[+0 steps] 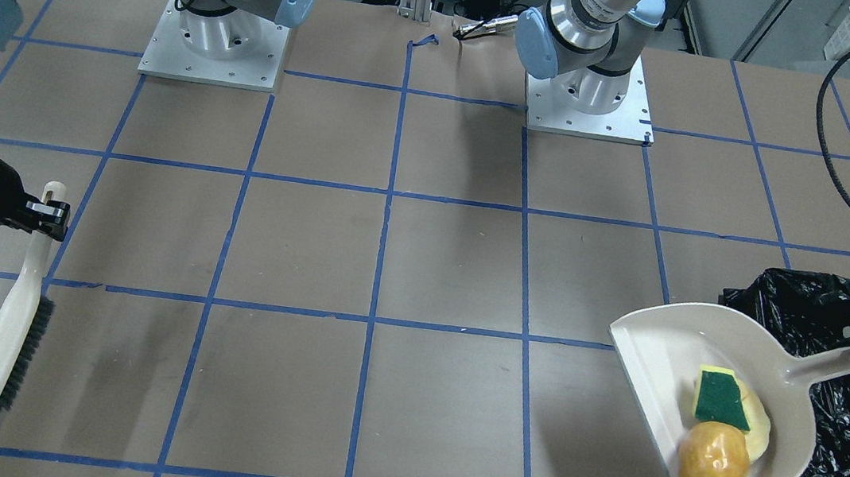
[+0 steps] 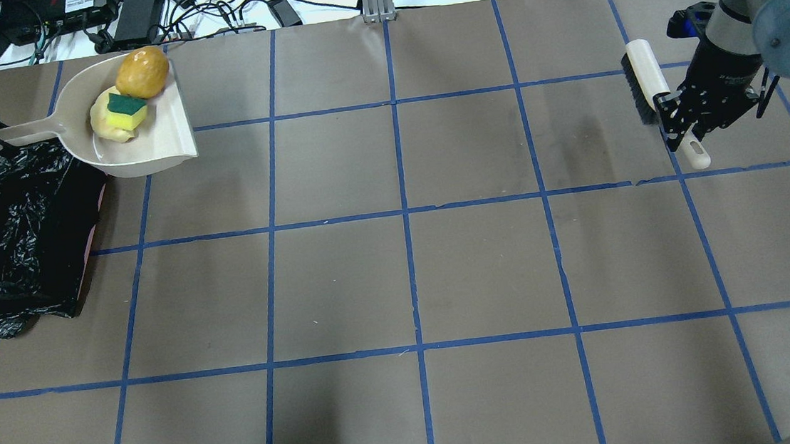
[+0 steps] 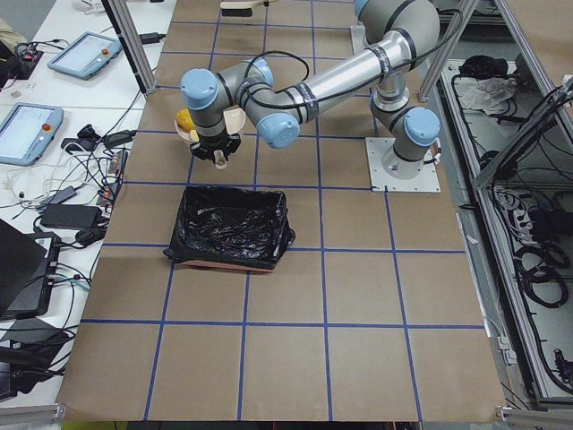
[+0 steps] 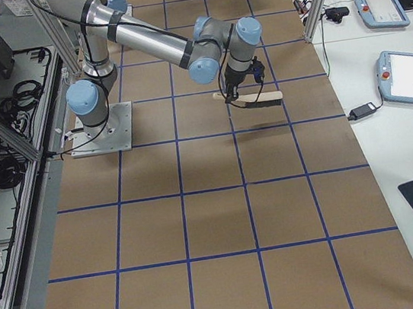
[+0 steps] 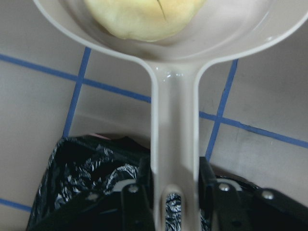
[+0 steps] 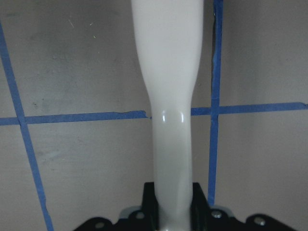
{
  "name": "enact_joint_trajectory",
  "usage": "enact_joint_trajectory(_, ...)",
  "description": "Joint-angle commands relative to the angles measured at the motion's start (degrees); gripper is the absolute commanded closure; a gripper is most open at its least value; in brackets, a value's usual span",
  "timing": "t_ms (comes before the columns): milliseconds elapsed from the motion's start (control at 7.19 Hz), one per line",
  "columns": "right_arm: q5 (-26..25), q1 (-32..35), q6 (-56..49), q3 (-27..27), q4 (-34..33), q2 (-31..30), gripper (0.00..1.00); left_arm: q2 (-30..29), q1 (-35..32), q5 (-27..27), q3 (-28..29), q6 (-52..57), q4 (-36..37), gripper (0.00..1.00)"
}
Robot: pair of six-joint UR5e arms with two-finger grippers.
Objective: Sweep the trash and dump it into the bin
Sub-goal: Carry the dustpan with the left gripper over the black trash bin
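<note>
A beige dustpan (image 1: 652,352) holds all the trash: a glossy yellow-brown lump (image 1: 713,466), a yellow sponge piece with a green face (image 1: 723,399) and a pale yellow slice (image 1: 761,433) under it. My left gripper (image 5: 173,192) is shut on the dustpan handle (image 5: 173,144), right above the edge of the black-bagged bin (image 2: 6,227). The pan is held up in the air at the bin's edge. My right gripper (image 2: 686,121) is shut on the handle of a white brush (image 2: 645,71) with dark bristles, far across the table from the pan.
Brown paper with a blue tape grid covers the table (image 2: 407,278). Both arm bases (image 1: 215,46) stand at the table's robot side. Cables and power bricks (image 2: 205,10) lie past the far edge. A black cable (image 1: 840,174) runs to the left wrist.
</note>
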Motion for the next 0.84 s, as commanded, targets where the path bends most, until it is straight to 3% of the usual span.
enact_joint_trajectory(0,-0.1,-1.8,-3.6,1.4,-3.1,1.4,1.00,1.1,5.8,-1.3,0.1,0.4,-1.1,0.92)
enact_joint_trajectory(418,0.6,-3.7,-4.5,2.7,-3.8,3.0,1.00,1.0,13.7,-0.8,0.3,1.6,-2.3,0.92)
enact_joint_trajectory(696,0.4,-3.8,-4.5,2.7,-4.4,4.1,1.00,0.8,18.6,1.7,3.8,8.2,-2.7,0.92)
